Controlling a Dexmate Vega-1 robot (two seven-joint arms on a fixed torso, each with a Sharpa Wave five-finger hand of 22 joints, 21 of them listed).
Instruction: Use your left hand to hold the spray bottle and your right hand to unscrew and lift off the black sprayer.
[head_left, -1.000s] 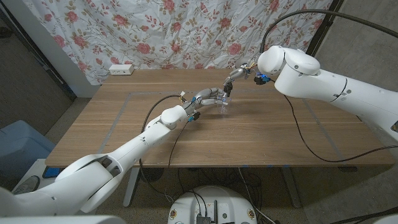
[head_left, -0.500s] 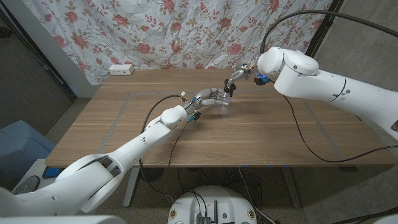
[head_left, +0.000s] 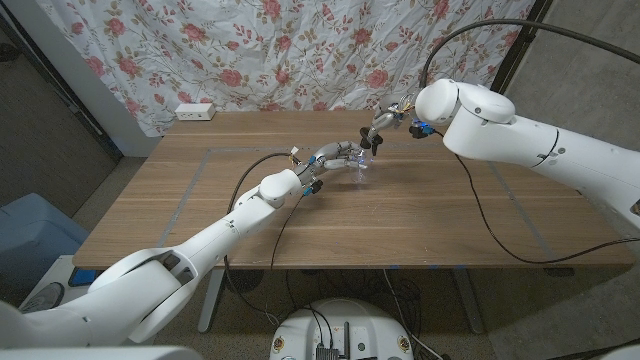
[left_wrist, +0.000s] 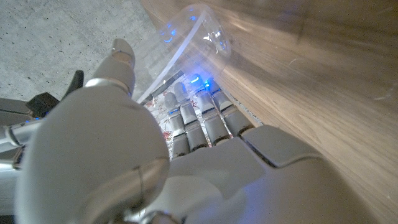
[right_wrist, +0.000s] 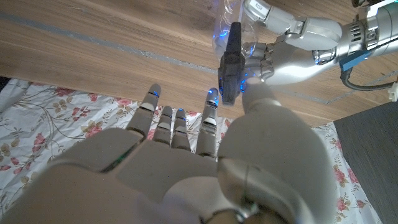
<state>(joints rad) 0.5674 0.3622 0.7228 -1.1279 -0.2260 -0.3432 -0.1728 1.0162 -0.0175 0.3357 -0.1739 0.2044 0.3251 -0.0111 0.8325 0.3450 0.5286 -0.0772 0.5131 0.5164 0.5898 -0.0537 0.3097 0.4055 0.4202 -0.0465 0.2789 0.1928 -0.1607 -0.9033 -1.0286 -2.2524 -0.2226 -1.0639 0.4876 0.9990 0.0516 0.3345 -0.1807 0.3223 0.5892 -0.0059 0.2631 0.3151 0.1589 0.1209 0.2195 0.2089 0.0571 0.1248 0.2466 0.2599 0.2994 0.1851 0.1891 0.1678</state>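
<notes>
Wooden desk boards are crossed from the near left corner by the left arm, whose left hand is seen near the middle of the far half. In the left wrist view that hand is shown with its fingers wrapped around the clear spray bottle, so the holding part of the task is judged to be done. The bottle is kept on the desk, just beyond the left hand and well short of the far edge.

Just above and to the right of it, the right hand is brought in from the far right. In the right wrist view the black sprayer is seen at the tips of the right hand's fingers, with the thumb beside it and the other fingers spread. It is taken to be pinched there, though the contact is partly hidden.

Whether the sprayer is already clear of the bottle's neck cannot be told. The sprayer sits very near the bottle, so the unscrewing is judged to be done or nearly done, and the lifting away is left.

Behind the desk a flowered curtain is hung, and a white power strip is laid at the far left edge.
</notes>
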